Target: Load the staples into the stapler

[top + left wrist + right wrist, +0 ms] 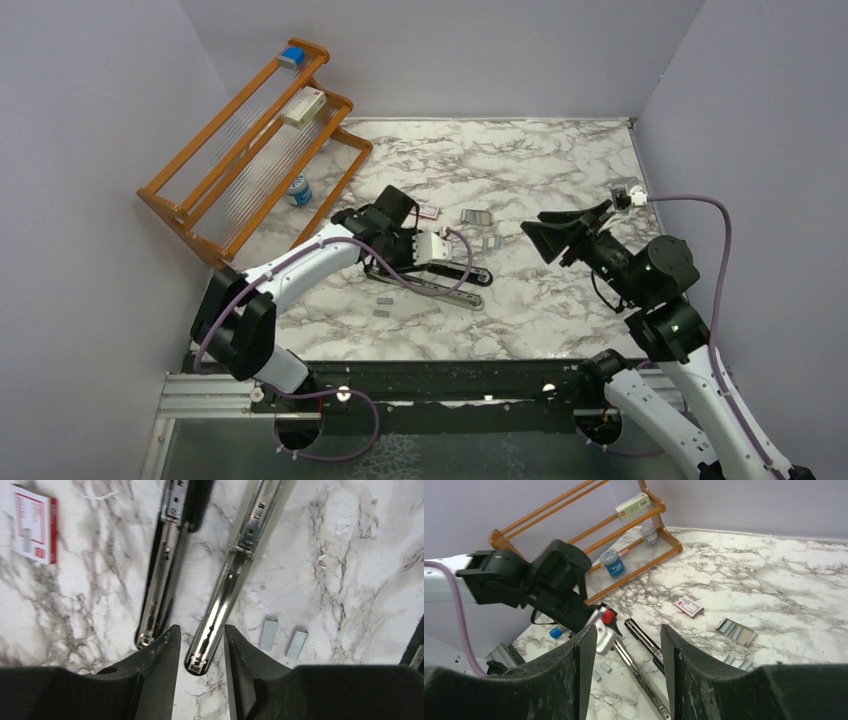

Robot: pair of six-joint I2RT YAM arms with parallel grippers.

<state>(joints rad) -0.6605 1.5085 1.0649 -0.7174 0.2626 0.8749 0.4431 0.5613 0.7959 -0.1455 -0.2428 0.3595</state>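
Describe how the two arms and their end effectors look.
The left arm and right arm have white links, black joints and lilac cables. The left end effector and right end effector have broad matte-black wedge fingers.

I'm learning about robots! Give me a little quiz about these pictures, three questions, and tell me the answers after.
1. True or false: the right gripper is shut on something.
2. The stapler lies: A swung open, B closed flat, C standing on end.
3. Fill in: the left wrist view shows ___ loose staple strips beside the stapler.
Key: 1 false; 2 A; 3 two.
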